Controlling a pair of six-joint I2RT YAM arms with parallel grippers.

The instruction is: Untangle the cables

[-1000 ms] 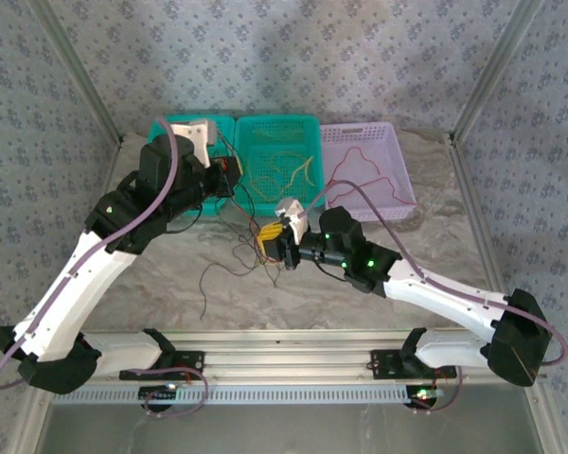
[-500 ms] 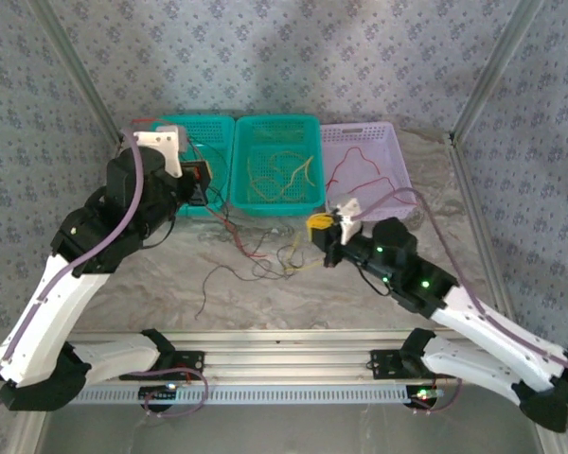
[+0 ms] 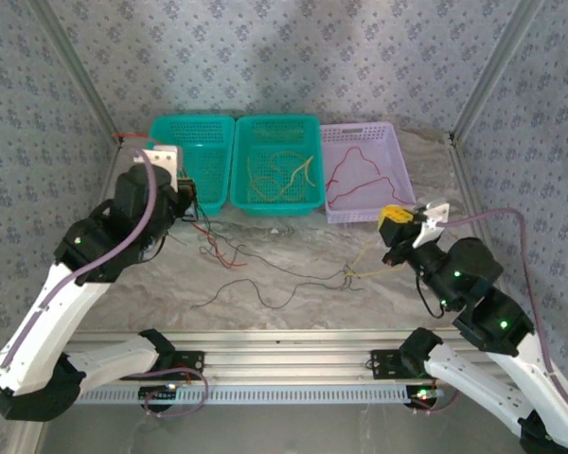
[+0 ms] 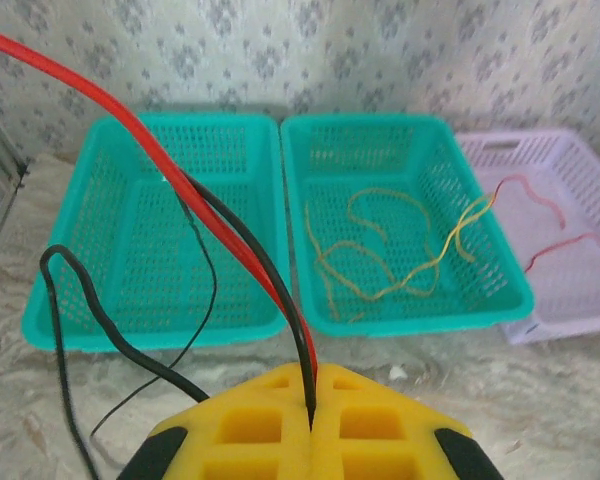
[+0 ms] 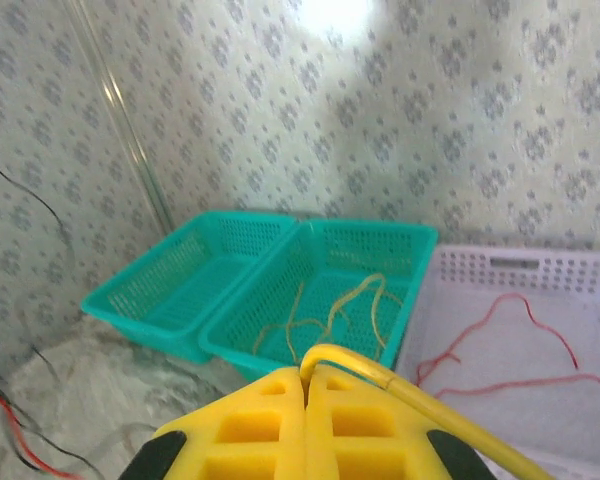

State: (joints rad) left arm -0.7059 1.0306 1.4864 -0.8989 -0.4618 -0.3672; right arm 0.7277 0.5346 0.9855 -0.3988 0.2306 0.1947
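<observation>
Left jaws clamped on one red cable (image 4: 100,100) and one black cable (image 4: 280,292). Right jaws clamped on one yellow cable (image 5: 400,385). Upper frame: two teal baskets (image 3: 194,120), one lilac basket (image 3: 360,130).

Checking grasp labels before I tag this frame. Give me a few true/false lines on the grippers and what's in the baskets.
1. The left gripper is shut on a red cable and a black cable. True.
2. The right gripper is open over the table. False: it is shut on a yellow cable.
3. The middle teal basket holds yellow cables. True.
4. The lilac basket holds a black cable. False: a loose red cable lies in it.
</observation>
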